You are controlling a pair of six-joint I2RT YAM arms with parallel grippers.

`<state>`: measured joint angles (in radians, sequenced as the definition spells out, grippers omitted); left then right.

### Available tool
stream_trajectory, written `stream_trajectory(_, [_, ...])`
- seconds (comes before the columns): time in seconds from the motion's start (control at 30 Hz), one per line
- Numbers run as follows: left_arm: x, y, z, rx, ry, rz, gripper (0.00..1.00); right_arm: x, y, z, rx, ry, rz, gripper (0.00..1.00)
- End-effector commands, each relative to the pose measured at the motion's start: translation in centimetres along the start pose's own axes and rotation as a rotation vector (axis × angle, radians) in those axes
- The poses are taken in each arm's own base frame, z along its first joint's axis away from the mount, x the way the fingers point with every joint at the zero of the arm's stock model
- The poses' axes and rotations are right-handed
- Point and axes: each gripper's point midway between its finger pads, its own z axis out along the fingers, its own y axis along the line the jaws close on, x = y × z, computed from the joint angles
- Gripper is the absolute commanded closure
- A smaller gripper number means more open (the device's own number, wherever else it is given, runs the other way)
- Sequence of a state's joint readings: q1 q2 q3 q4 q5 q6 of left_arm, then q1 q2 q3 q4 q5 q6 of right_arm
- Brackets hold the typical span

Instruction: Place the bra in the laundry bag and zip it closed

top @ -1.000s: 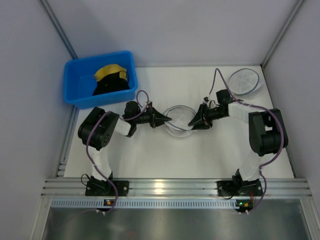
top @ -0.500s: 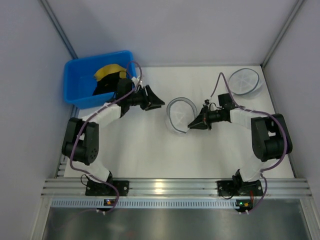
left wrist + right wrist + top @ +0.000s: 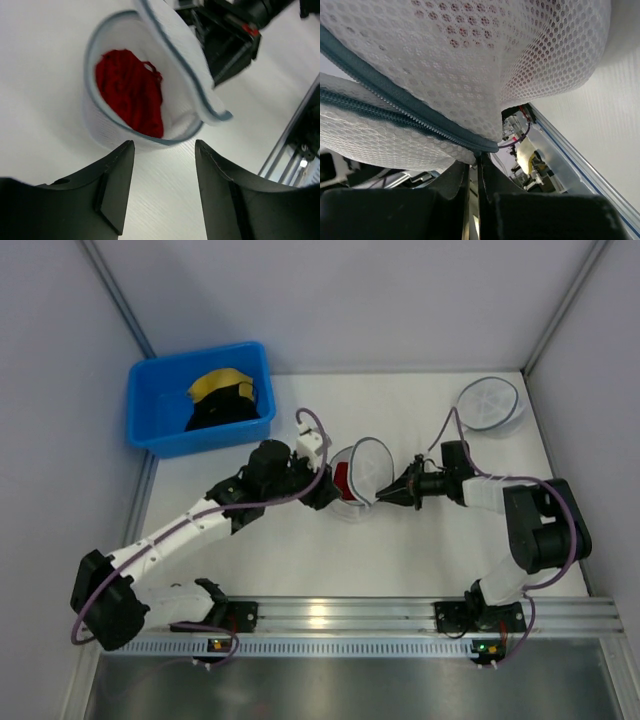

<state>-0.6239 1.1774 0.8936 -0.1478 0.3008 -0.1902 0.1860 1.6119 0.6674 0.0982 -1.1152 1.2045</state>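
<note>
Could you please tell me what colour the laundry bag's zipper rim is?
The zipper rim is dull blue-grey, clearest in the right wrist view.

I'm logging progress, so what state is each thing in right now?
laundry bag: open, unzipped, upper half raised.
bra: lying inside the bag's lower half.
left gripper: open, empty, beside the bag.
right gripper: shut on the laundry bag's zipper rim.
blue bin: holding a yellow garment and a black garment.
spare mesh bag: lying flat, untouched.
</note>
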Motion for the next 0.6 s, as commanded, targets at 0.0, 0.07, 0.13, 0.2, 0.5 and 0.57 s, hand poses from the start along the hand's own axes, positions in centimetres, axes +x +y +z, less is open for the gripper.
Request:
stream_trajectory(0.0, [3.0,-1.3,0.6,-0.048,0.068,0.139,0.43,-0.5,2.5,-0.6,-0.057,-0.048,-0.02,1.0])
stream_trajectory(0.07, [4.3,-3.7,1.6,-0.015,0.097,0.175,0.44,-0.6,3.2,-0.6,-0.091,-0.06,-0.039,1.0])
stream_trajectory(0.13, [5.6,-5.2,2.8,0.009,0.138,0.162,0.46,-0.5,2.8,-0.6,-0.097,-0.054,0.027,1.0])
stream_trajectory(0.2, [5.4,-5.7,3.7,0.006,0.147,0.13,0.49,-0.7,2.4,-0.5,-0.088,-0.066,0.04,1.0])
stream_trajectory(0.5, [4.2,-7.7,7.6,-0.028,0.039,0.11,0.46,-1.5,1.8,-0.4,-0.077,-0.098,0.09,1.0])
stream_trajectory(0.57, [4.0,-7.7,7.9,-0.032,0.023,0.109,0.46,-1.4,1.7,-0.4,-0.072,-0.097,0.1,1.0])
